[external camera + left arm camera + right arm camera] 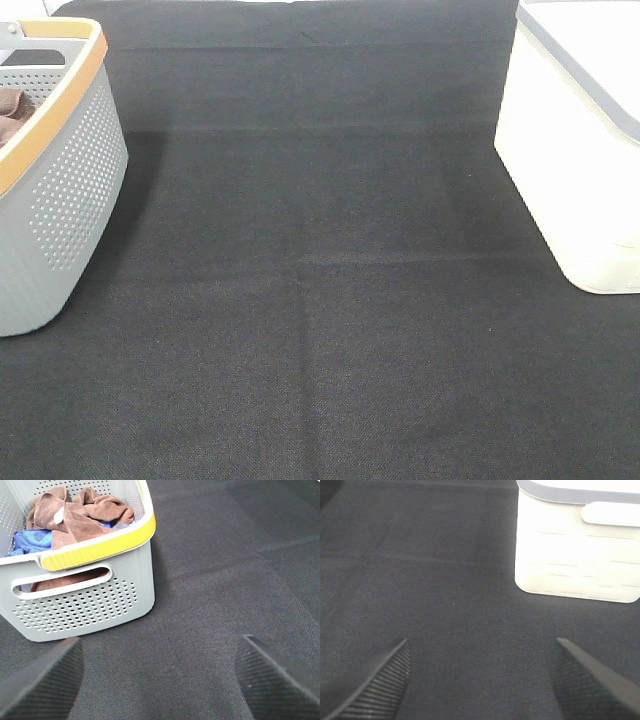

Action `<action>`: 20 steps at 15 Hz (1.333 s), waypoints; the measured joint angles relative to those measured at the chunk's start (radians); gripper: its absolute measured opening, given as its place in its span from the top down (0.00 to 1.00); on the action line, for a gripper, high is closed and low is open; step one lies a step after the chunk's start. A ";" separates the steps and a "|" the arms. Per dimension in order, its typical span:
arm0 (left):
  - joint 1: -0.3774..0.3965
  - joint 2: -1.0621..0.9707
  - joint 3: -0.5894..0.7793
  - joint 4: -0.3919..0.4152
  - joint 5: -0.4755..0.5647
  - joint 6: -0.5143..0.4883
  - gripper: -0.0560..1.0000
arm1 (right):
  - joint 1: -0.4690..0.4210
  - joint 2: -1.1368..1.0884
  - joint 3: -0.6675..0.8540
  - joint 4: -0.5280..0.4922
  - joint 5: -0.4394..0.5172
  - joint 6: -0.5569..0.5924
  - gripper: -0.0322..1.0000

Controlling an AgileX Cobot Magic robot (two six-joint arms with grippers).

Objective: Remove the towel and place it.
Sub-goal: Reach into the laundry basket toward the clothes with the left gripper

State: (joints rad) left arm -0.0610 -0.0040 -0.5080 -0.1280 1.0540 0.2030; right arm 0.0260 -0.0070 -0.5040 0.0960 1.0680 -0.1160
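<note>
Reddish-brown towel (pixel 70 527) in grey basket (pixel 131 575), clear only from left wrist | left hand (pixel 159 677) spread, empty | right hand (pixel 479 677) spread, empty

One grey perforated basket (pixel 70 200) and one white lidded bin (pixel 570 170) stand on one black-covered desk (pixel 320 320). Two grippers are in view, the left gripper (pixel 160 645) and the right gripper (pixel 480 647), each with two dark fingers (pixel 45 680). The basket has one handle slot (pixel 60 582) in its end wall. It holds one blue cloth (pixel 29 540) and a bunched brown towel (pixel 80 522) with one white tag (pixel 59 515); whether the brown heap is one cloth or two cannot be told
</note>
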 joint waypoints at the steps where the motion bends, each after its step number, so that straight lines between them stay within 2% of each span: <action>1: 0.000 0.000 0.000 0.000 0.000 0.000 0.20 | 0.000 0.000 0.000 0.000 0.000 0.000 0.26; 20: 0.000 0.000 0.000 0.000 0.000 0.000 0.20 | 0.000 0.000 0.000 0.000 0.000 0.000 0.26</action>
State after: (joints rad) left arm -0.0610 -0.0040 -0.5080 -0.1280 1.0540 0.2030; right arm 0.0260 -0.0070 -0.5040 0.0960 1.0680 -0.1160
